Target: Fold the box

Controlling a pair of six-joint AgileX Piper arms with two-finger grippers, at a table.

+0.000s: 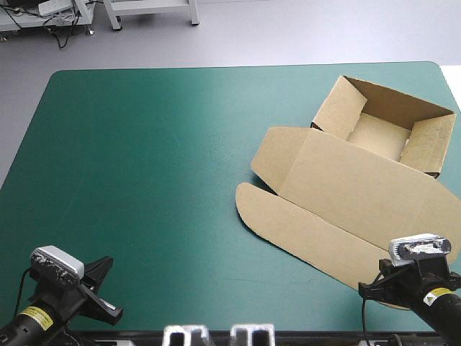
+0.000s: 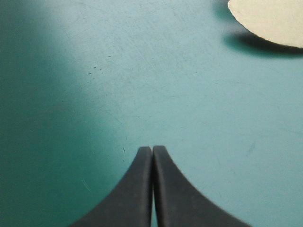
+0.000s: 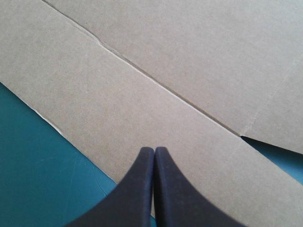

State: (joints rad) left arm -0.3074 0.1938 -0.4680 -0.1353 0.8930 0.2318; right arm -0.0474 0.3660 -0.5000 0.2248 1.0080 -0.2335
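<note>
The brown box (image 1: 360,173) lies on the right half of the teal-green table as an open tray with raised walls at the far right and its lid spread flat toward the front. My right gripper (image 3: 154,149) is shut with nothing in it, its tips over the lid's front flap (image 3: 142,104) near that flap's edge. My left gripper (image 2: 152,148) is shut too, holding nothing, over bare cover at the front left, far from the box. A rounded corner of the lid flap (image 2: 272,21) shows well ahead of it. In the high view both arms sit at the front corners.
The teal-green cover (image 1: 144,166) spreads bare across the left and middle of the table. The tray's walls (image 1: 338,108) stand up near the table's far right edge.
</note>
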